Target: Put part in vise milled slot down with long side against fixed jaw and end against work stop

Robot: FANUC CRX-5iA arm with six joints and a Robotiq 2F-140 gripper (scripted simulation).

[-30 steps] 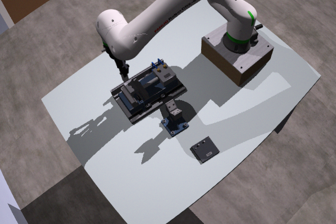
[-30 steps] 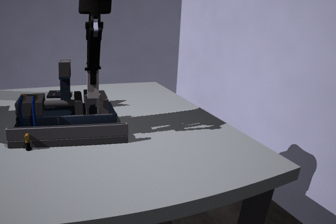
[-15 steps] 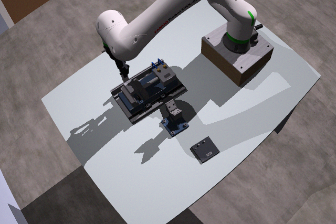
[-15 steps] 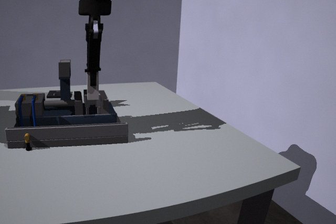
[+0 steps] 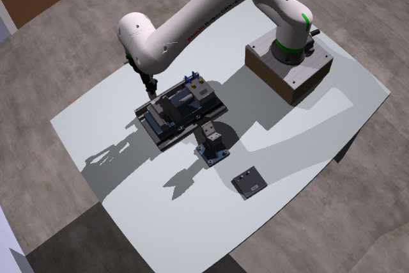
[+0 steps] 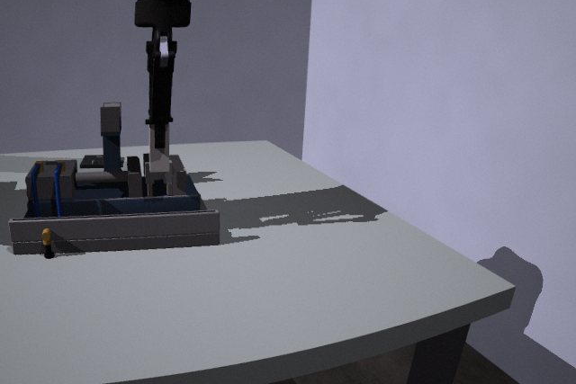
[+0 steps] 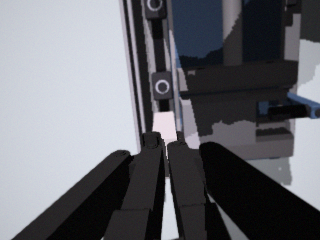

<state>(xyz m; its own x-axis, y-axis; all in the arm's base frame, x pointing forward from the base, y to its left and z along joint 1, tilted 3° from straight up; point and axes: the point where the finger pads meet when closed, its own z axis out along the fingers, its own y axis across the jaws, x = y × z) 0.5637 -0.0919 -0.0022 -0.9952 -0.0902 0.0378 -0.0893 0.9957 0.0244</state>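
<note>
On the surface (image 5: 165, 213) we see the vise (image 5: 198, 116) standing open, with what looks like the part's pale end (image 7: 164, 128) jutting out beside its jaws. Our tool (image 7: 165, 141), closed on the part, sits just behind that end, and the work stop (image 7: 280, 110) lies beyond, along the part's long axis.

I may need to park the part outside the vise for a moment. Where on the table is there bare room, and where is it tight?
Bare stretches: the near side of the table, below the V-block and left of the infeed plate; also between infeed plate and robot pedestal. Tight: around the vise, where the loaded pincer hangs at its outer end, V-block close alongside.
</note>
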